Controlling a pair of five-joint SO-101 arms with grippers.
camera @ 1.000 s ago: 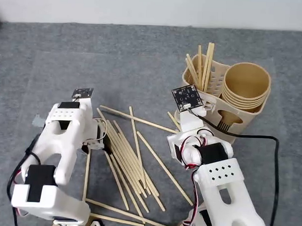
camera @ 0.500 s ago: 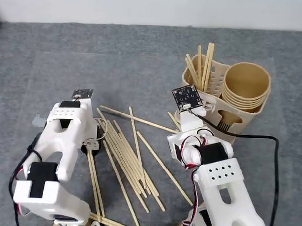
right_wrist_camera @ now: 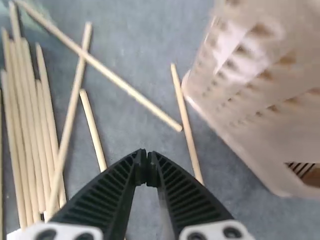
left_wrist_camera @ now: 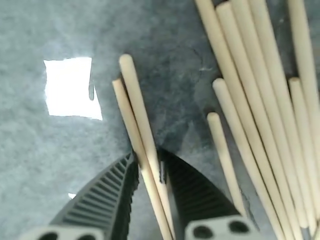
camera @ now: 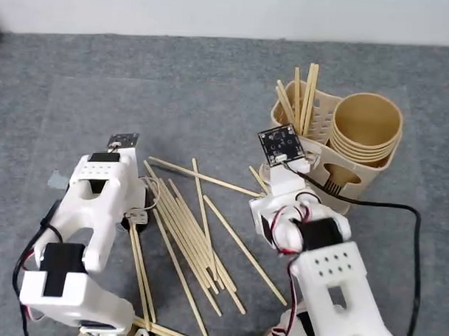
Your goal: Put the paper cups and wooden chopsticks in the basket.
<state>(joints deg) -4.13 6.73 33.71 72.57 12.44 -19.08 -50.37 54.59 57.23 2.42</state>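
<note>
Several wooden chopsticks lie scattered on the grey mat between the two arms. My left gripper is shut on a pair of chopsticks close to the mat; in the high view that pair trails back under the left arm. A beige basket at the right holds stacked paper cups and several upright chopsticks. My right gripper is shut with nothing in it, low over the mat beside the basket. One loose chopstick lies against the basket's foot.
A small white patch sits on the mat beyond the left gripper's tips. A black cable runs from the right arm's wrist camera around the basket's front. The far half of the mat is bare left of the basket, ending at a white wall.
The left gripper has closed on two chopsticks and dragged them, so they now lie slanted under the left arm. The right arm's wrist rose slightly.
</note>
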